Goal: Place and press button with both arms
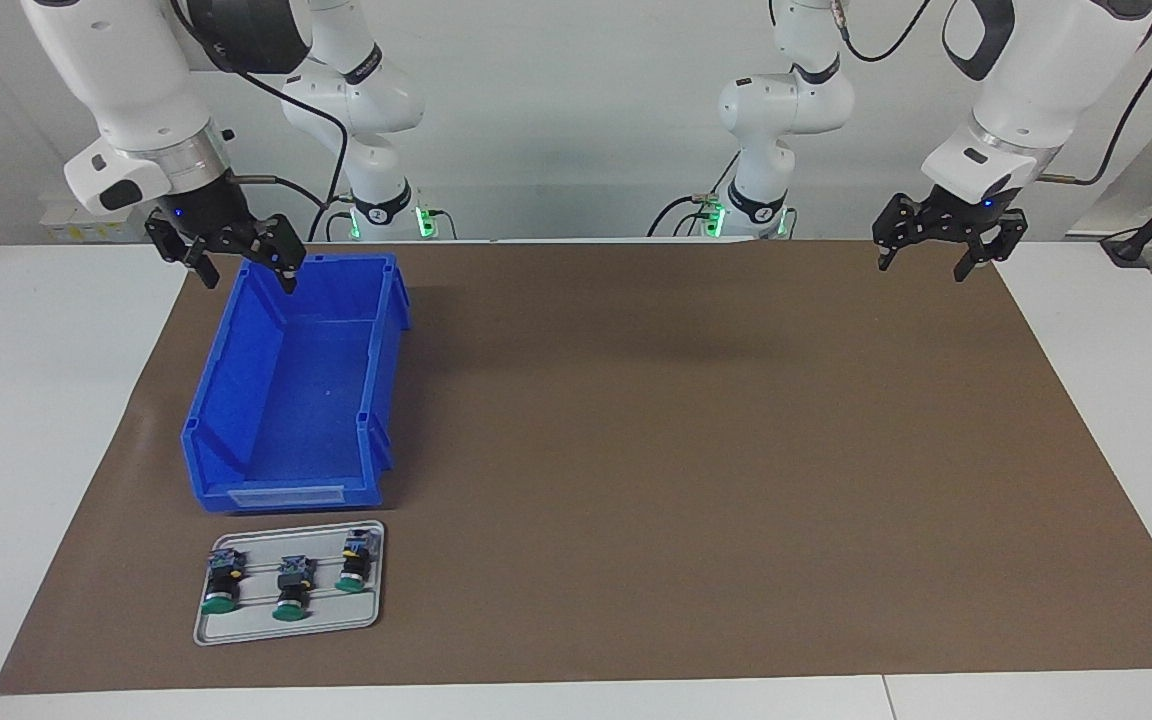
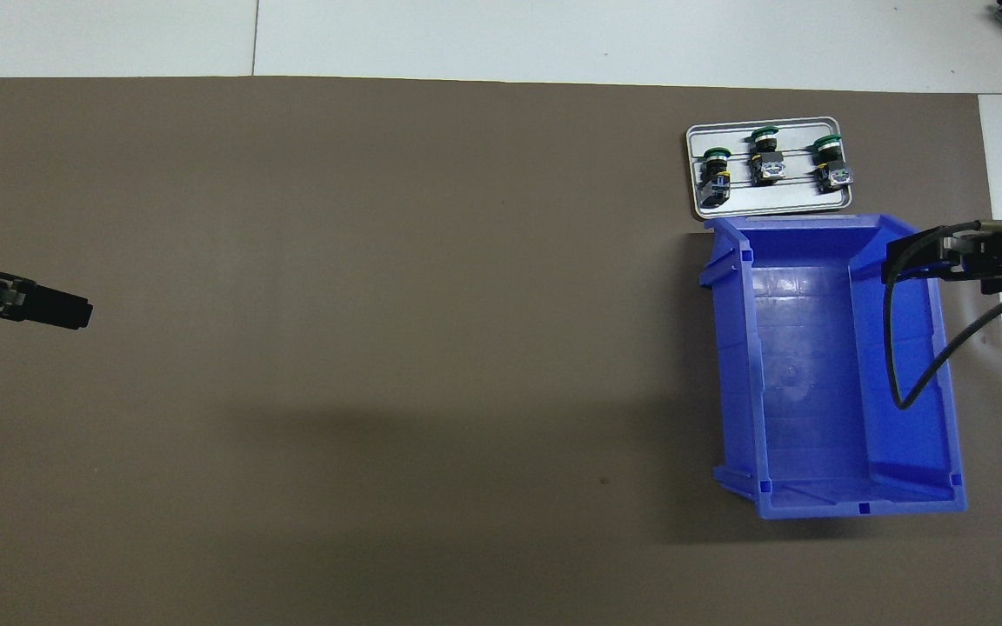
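Green buttons [image 1: 288, 588], three, lie on grey tray [image 1: 236, 632], beside blue bin [image 1: 226, 385], farther from robots. I see right gripper [image 1: 241, 262] over bin edge, left gripper [image 1: 944, 250] over brown mat [image 1: 686, 450]. Both wide open, holding nothing.

Facing camera high across; overhead steeply down; both share the mat [image 1: 636, 450].

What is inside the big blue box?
Nothing: the blue box shows only its bare floor. The right gripper hangs over one rim, hiding a small corner. The three green buttons sit on the grey tray beside it.
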Tool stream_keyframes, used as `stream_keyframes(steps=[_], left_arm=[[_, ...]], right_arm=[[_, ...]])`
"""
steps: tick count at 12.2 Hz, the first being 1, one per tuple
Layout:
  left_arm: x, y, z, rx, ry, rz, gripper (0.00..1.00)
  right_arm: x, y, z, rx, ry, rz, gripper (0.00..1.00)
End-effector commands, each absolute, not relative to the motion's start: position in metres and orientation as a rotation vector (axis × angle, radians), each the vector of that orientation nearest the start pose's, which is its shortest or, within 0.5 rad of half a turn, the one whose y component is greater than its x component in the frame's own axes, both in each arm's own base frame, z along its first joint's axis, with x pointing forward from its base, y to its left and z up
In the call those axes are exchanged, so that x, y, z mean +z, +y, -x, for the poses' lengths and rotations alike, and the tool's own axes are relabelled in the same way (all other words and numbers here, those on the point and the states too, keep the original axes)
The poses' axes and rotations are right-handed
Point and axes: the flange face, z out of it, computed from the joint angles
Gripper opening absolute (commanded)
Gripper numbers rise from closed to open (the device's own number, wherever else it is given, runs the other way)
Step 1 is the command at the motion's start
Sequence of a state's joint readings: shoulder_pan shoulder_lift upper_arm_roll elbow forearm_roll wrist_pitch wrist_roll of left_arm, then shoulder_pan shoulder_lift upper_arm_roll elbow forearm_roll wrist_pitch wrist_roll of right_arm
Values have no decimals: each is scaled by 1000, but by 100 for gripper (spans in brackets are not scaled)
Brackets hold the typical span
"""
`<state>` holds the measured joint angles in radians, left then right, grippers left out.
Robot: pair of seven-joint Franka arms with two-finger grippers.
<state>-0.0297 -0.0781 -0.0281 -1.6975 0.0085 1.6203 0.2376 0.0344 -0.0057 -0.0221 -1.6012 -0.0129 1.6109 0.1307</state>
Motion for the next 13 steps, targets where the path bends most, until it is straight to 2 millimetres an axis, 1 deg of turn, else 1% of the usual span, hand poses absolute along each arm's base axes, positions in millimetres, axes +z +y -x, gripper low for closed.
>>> stream_keyframes(steps=[1, 5, 7, 9, 11, 12, 13], left_arm=[[611, -28, -527, -24, 443, 3095, 100], [611, -28, -527, -24, 445, 3095, 100], [611, -28, -527, -24, 445, 3095, 100], [611, -28, -527, -24, 443, 3095, 100], [611, -28, -527, -24, 443, 3095, 100], [612, -28, -526, -27, 445, 3095, 100], [611, -28, -527, -24, 445, 3095, 100]], right_arm=[[615, 3, -550, -35, 166, 3147, 100], [617, -1, -551, -49, 168, 3146, 100], [619, 1, -555, -81, 161, 3147, 100], [621, -2, -560, -126, 160, 3146, 100], [615, -5, -571, -178, 153, 3152, 100], [607, -5, -582, -180, 156, 3144, 100], [594, -6, -598, -159, 158, 3149, 100]])
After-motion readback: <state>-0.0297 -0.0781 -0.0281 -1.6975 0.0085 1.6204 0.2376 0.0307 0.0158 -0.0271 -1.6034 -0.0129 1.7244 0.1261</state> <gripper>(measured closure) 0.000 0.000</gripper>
